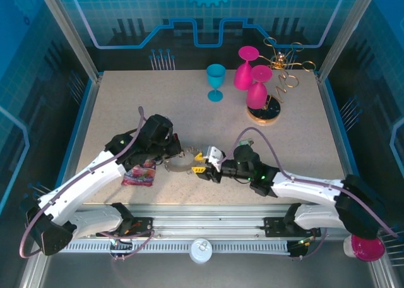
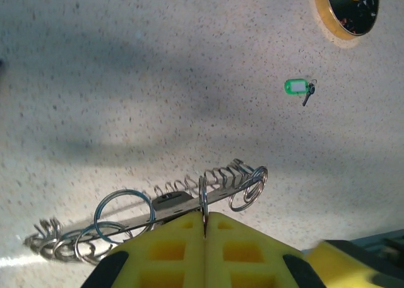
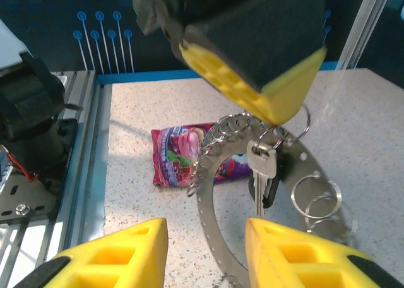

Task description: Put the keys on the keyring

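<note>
Overhead view, left to right. Lower left of centre: left gripper [image 1: 175,154], jaws shut tight on the keyring [image 1: 178,166]. It pinches a wire loop at the rim and holds the ring tilted off the table. Below-left of it a pink sweet packet [image 1: 139,173] lies flat.

Right wrist view, centre right: a silvery key [image 3: 261,165] hangs from a loop near the ring's top, w/ something dark behind it. Can't tell if that's the black-headed key. Bottom of that frame: right gripper [image 3: 205,250], jaws approx half open, nothing between them, facing the ring from near.

Left wrist view, upper right: green-tagged key [image 2: 297,86] lies loose on the table, well apart from the ring.

Step in hand, prob.: pass the ring from the left gripper to the right. To do it well:
- Left arm holds the ring steady w/ a free loop turned toward the right arm.
- Right gripper stays up at the ring's height and closes on its rim.
- It grips the ring firmly before the left gripper lets go.
- It stays off the key already hanging.

Surface: pale speckled table [image 1: 126,105], matte, soft shadows. Upper right of the overhead view: blue cup [image 1: 215,79], two pink cups [image 1: 245,70], gold wire stand [image 1: 281,73] on a dark round base. Metal frame posts and a blue printed backdrop surround it.
</note>
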You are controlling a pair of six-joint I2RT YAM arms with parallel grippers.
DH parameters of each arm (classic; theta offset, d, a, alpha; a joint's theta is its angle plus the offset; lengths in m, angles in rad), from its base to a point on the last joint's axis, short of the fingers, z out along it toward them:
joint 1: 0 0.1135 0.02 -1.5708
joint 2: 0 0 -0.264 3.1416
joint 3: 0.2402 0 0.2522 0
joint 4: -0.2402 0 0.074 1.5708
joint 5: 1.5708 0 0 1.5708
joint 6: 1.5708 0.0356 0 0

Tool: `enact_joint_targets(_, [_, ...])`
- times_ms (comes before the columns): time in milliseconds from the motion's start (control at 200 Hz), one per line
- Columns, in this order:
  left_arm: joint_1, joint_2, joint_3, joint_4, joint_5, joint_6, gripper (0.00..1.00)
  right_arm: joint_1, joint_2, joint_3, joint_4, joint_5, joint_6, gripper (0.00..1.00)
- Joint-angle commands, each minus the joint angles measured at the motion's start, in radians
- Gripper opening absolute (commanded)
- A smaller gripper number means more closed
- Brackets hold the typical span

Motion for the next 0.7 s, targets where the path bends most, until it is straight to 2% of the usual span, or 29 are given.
enact_joint_targets(0, [0.008,0.025,0.055,-0.065,0.061,-0.146,0.0,0.021,0.069,-0.014,0.174,0.068,0.049,0.39])
enact_joint_targets(135, [0.009,0.041,0.046,-0.071,0.108,-0.2,0.0,0.025,0.146,-0.012,0.227,0.112,0.055,0.44])
enact_joint_targets(425, [0.015,0.02,0.007,-0.038,0.15,-0.274,0.0,0.025,0.271,0.003,0.337,0.094,0.083,0.51])
enact_joint_targets(695, [0.021,0.015,-0.04,-0.006,0.2,-0.351,0.0,0.024,0.361,0.021,0.445,0.068,0.126,0.5])
